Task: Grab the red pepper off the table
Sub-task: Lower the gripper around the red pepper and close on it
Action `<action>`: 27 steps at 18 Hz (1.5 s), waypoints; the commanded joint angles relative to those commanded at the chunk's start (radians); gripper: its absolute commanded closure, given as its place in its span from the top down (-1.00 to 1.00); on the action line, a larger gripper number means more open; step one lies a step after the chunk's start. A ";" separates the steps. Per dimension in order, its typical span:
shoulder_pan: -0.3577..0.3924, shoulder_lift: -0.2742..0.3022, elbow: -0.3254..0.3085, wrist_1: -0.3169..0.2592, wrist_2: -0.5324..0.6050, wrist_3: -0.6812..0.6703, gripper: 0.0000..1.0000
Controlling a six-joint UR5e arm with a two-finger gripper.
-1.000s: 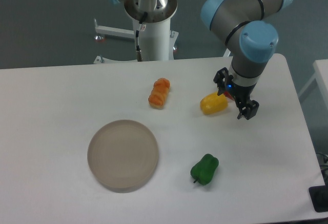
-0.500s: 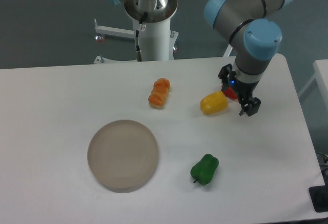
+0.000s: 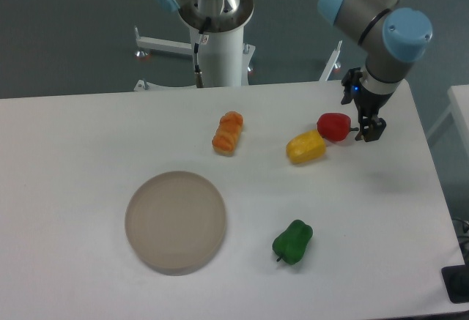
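**Gripper beside the red pepper, nothing held yet**

The red pepper (image 3: 334, 127) lies on the table (image 3: 88, 129), near its far right side, and it touches or almost touches the yellow pepper (image 3: 306, 147) on its left. The gripper (image 3: 363, 115) hangs just to the right of the red pepper, its fingers pointing down. The fingers look spread apart and there is nothing between them, so the pepper is not grasped. I think the arm stands on this side because the yellow pepper blocks the other side. To take the pepper, the gripper probably must come over it and go down without pushing the yellow one. The orange pepper (image 3: 228, 132), the green pepper (image 3: 293, 241) and the round plate (image 3: 176, 221) are well apart from it.
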State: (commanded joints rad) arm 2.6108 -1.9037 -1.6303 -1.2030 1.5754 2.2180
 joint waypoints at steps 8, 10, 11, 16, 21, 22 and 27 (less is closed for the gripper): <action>0.009 0.002 -0.072 0.019 0.000 0.075 1.00; 0.003 0.003 -0.080 0.022 -0.002 0.075 1.00; 0.000 0.003 -0.085 0.031 -0.002 0.075 1.00; 0.015 -0.001 -0.120 0.065 -0.002 0.152 1.00; 0.008 -0.017 -0.134 0.085 -0.002 0.154 1.00; 0.006 -0.021 -0.137 0.091 -0.002 0.154 0.99; 0.015 -0.031 -0.138 0.102 -0.003 0.166 0.11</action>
State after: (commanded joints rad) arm 2.6261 -1.9344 -1.7687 -1.1014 1.5723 2.3838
